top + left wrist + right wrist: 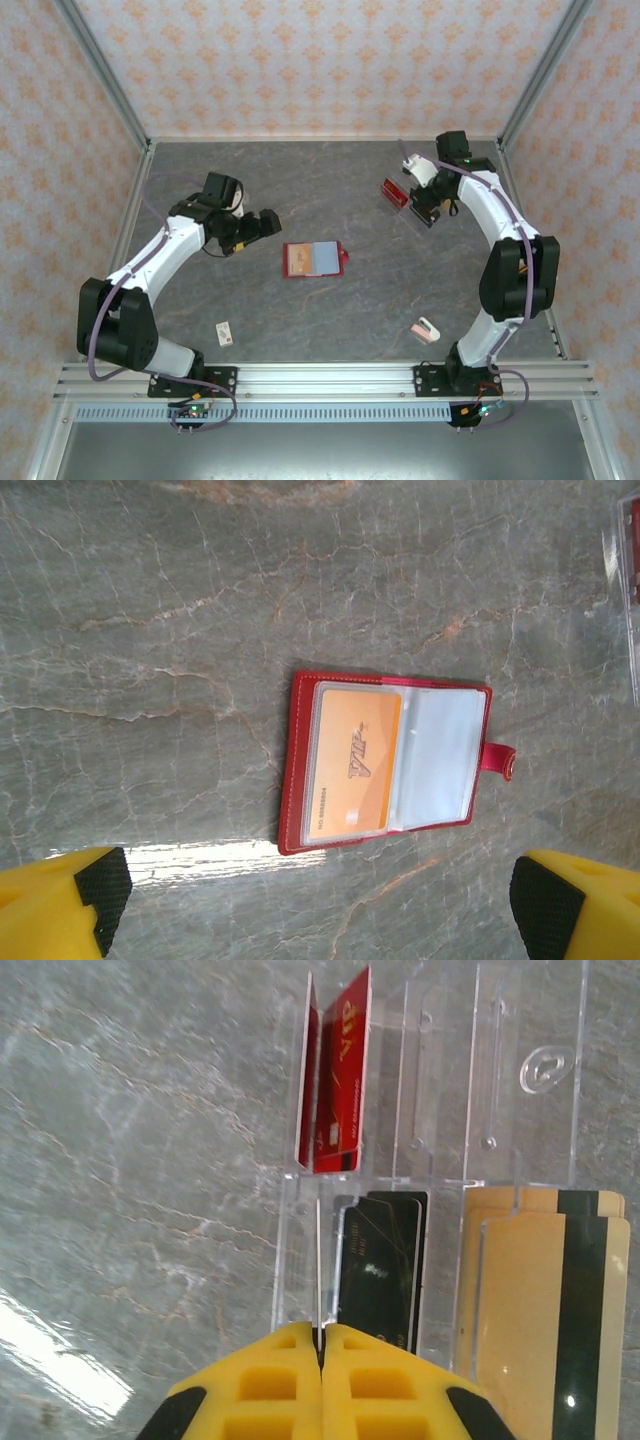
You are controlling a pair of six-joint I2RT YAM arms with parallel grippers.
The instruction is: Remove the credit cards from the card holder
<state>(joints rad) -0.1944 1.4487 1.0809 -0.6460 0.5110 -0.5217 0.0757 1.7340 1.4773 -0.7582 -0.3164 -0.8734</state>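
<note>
**Emptying the card holder: hazards and clearances**

- Card holder (313, 259): laid open and flat at mid-table. One orange card (352, 762) is seen under a clear sleeve, and the facing pocket looks empty.
- Left gripper (255, 228): held just beside the card holder on the left arm's side, fingers spread wide, nothing between them.
- Right gripper (321, 1345): well apart from the card holder, at the clear tray (520, 1060), fingers pressed together. Whether the thin edge at their seam is a card or a tray divider cannot be told.
- Hazards: the card holder is pinned by nothing. It may be dragged or folded shut if the sleeve is caught instead of the card.
- Room: bare table is left on every side of the card holder. A small white card (226, 333) lies nearer the arm bases.
</note>
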